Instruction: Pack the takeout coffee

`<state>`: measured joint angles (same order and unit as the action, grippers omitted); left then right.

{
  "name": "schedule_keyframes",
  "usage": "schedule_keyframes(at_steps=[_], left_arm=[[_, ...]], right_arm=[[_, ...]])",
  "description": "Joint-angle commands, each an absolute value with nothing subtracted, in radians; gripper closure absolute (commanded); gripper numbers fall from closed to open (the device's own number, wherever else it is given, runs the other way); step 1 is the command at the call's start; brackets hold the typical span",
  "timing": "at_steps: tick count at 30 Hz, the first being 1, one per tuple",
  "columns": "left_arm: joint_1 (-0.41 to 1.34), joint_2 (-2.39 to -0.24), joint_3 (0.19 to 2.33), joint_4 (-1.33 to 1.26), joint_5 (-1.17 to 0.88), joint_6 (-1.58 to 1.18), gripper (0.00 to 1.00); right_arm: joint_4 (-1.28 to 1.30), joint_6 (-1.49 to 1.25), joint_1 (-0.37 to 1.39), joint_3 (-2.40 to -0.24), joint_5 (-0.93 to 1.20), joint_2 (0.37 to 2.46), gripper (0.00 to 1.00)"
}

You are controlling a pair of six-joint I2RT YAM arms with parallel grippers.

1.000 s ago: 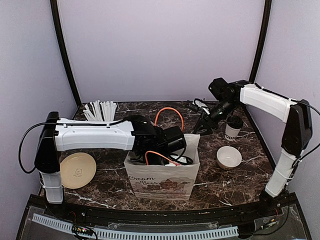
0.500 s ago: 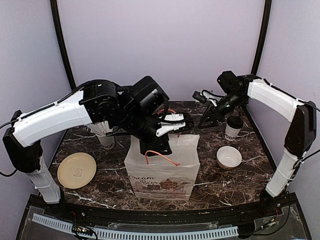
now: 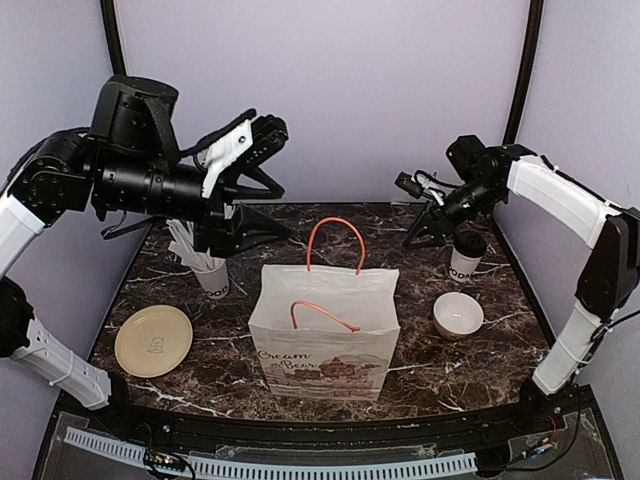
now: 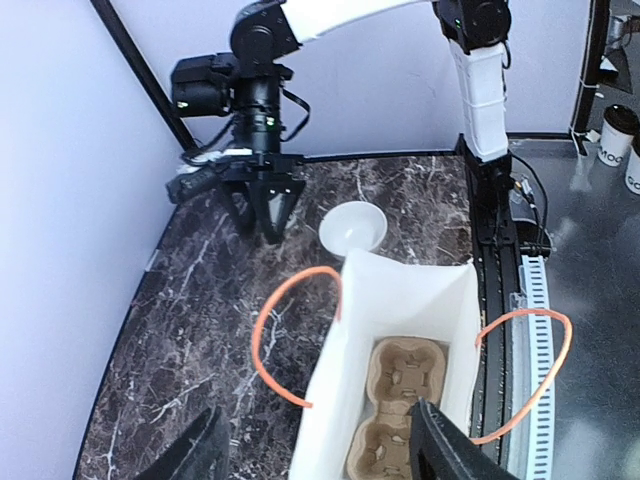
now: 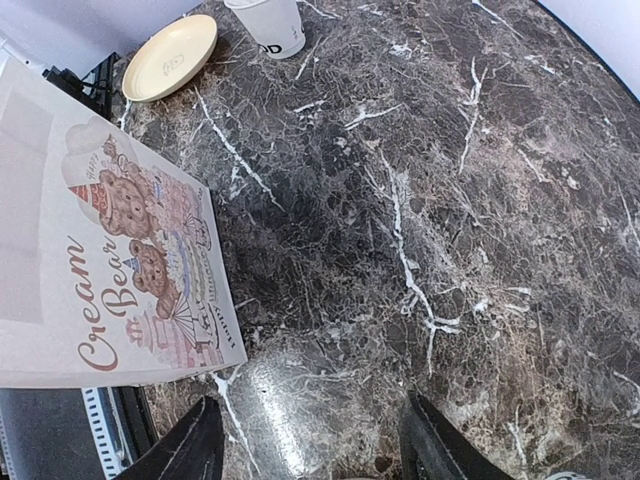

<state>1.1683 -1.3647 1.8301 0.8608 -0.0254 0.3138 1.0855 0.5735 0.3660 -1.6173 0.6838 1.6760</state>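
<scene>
The takeout coffee [image 3: 466,255], a small white paper cup with black lettering and a black lid, stands at the back right of the table. My right gripper [image 3: 418,238] hangs open and empty just left of it, fingertips well above the tabletop; it also shows in the right wrist view [image 5: 315,450] and the left wrist view [image 4: 262,205]. The white "Cream Bear" paper bag [image 3: 325,335] stands open in the middle, orange handles up, with a brown cardboard cup carrier [image 4: 400,400] inside. My left gripper [image 3: 265,175] is open and empty, raised high above the back left, looking down at the bag [image 4: 400,290].
A low white bowl [image 3: 458,315] sits in front of the coffee. A white cup of straws [image 3: 208,270] stands at the back left. A cream plate [image 3: 153,340] lies at the front left. Purple walls close in the sides and back.
My left arm has risen out of the bag and swung up to the back left, gripper open. My right gripper has drifted a little right, toward the coffee cup.
</scene>
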Motion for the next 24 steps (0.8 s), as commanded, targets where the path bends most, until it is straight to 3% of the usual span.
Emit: schedule_keyframes(at_steps=[1,10,12,15,18,20,24], left_arm=[[1.14,-1.385,1.782,0.782,-0.013,0.318,0.34],[1.046,-1.529,1.794,0.742,-0.092,0.295,0.34],[1.025,-1.549,1.799,0.731,-0.125,0.294,0.41],[0.999,-1.563,1.805,0.699,-0.176,0.291,0.6],[0.986,-1.573,1.82,0.666,-0.183,0.299,0.88],[0.98,-1.583,1.838,0.64,-0.168,0.303,0.98],[0.979,-1.603,1.879,0.621,-0.161,0.314,1.0]], right_arm=[[1.1,0.572,0.358,-1.603,0.703,1.653,0.4],[1.099,0.571,0.35,-1.592,0.692,1.629,0.4],[1.098,0.571,0.346,-1.585,0.69,1.621,0.4],[1.098,0.574,0.339,-1.574,0.681,1.608,0.41],[1.091,0.575,0.316,-1.573,0.658,1.6,0.42],[1.079,0.567,0.285,-1.581,0.65,1.602,0.43],[1.054,0.543,0.2,-1.606,0.62,1.629,0.43]])
